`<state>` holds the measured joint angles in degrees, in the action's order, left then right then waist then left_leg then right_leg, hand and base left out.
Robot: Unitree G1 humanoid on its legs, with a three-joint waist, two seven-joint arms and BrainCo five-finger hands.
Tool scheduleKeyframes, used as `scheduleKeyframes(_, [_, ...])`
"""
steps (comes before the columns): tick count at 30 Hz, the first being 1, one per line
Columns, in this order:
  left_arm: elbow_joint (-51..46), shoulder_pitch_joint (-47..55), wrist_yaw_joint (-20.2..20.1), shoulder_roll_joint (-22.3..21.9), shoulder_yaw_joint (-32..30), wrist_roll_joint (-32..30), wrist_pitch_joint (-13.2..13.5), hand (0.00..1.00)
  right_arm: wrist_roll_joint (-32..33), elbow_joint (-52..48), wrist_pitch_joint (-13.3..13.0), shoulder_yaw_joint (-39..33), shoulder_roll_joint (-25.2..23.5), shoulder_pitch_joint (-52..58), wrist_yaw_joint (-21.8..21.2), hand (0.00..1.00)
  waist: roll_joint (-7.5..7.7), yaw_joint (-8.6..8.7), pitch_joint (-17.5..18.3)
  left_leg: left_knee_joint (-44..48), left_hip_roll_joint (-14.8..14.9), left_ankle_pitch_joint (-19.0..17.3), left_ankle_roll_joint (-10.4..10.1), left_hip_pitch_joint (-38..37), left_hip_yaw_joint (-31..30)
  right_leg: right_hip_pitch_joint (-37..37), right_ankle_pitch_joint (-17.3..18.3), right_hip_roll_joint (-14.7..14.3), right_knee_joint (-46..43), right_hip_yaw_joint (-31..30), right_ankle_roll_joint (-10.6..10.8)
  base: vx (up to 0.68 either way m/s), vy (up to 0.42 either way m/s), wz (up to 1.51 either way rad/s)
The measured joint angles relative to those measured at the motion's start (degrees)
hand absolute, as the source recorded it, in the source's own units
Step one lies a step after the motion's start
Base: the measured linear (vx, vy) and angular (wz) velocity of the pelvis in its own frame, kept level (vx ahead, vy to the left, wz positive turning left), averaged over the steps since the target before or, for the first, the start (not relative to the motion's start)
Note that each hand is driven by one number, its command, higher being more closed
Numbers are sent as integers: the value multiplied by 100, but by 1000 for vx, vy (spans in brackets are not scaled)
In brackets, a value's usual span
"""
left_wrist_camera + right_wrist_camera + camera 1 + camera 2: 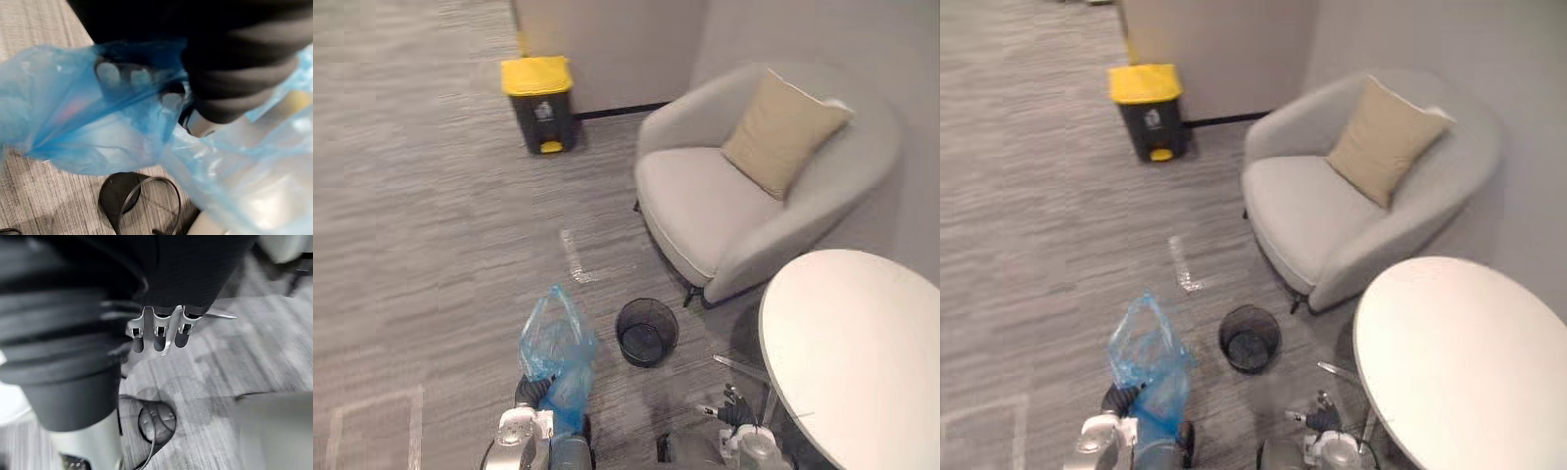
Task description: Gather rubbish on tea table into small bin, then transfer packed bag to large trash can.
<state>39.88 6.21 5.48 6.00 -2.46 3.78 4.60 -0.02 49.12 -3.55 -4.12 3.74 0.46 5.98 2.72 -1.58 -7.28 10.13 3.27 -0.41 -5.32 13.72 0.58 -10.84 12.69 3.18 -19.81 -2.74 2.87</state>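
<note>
A blue plastic bag (555, 345) hangs up off the floor at the lower left, with my left hand (532, 392) shut on its lower part. In the left wrist view the fingers (121, 74) show through the blue film (88, 132), curled into it. The small black mesh bin (647, 331) stands on the carpet just right of the bag, apart from it. The large dark trash can with a yellow lid (539, 101) stands far off by the wall. My right hand (734, 409) hangs low beside the white round tea table (862, 343), its fingers (157, 335) relaxed and holding nothing.
A grey armchair (705, 211) with a tan cushion (783, 132) stands behind the table and the small bin. Pale tape marks (576, 257) lie on the grey carpet between the bin and the trash can.
</note>
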Motion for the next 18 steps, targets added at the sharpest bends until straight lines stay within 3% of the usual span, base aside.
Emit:
scheduleKeyframes(3, [1,-12,7,-204,177,75,0,100,-2,-64,-7,-4,90,-89,115,0,-325,-30,-192,-574,147,477,-100,26,-345,36,-280,-163,352,378,-115,-206,-90,54])
scheduleKeyframes(5, [-5,-40,56,-279,176,134,-1,100,-4,-90,2,-10,84,-63,188,0,-467,-21,-249,-857,296,488,-112,33,-315,107,-434,-245,479,773,-231,-184,-95,69])
scheduleKeyframes(7, [-14,-144,81,-276,188,158,2,100,-7,-105,10,-18,20,-42,221,0,-368,41,-288,-821,371,174,111,177,281,140,-637,15,748,1147,-369,-167,2,96])
scheduleKeyframes(9, [-38,-291,76,-278,320,150,2,100,-6,-104,11,-44,59,-15,280,0,-242,136,-352,444,346,140,167,505,874,88,-698,369,737,1510,-337,-144,38,103])
scheduleKeyframes(11, [-95,-278,50,-303,436,137,5,100,-9,-119,9,-61,130,101,295,0,-224,185,-351,1411,516,-240,338,358,1330,172,-762,582,817,1821,-233,-103,84,98])
scheduleKeyframes(14, [-88,-287,50,-280,451,137,10,100,-11,-65,16,-185,112,198,292,0,-444,197,-273,845,670,-710,88,-218,1645,286,-891,555,1074,2111,22,-43,197,77])
scheduleKeyframes(18, [84,-177,48,76,498,83,-16,100,-17,89,21,-203,-170,185,222,0,-195,158,-219,502,289,-768,195,-316,1549,651,-1245,738,1611,2297,305,-24,191,36])
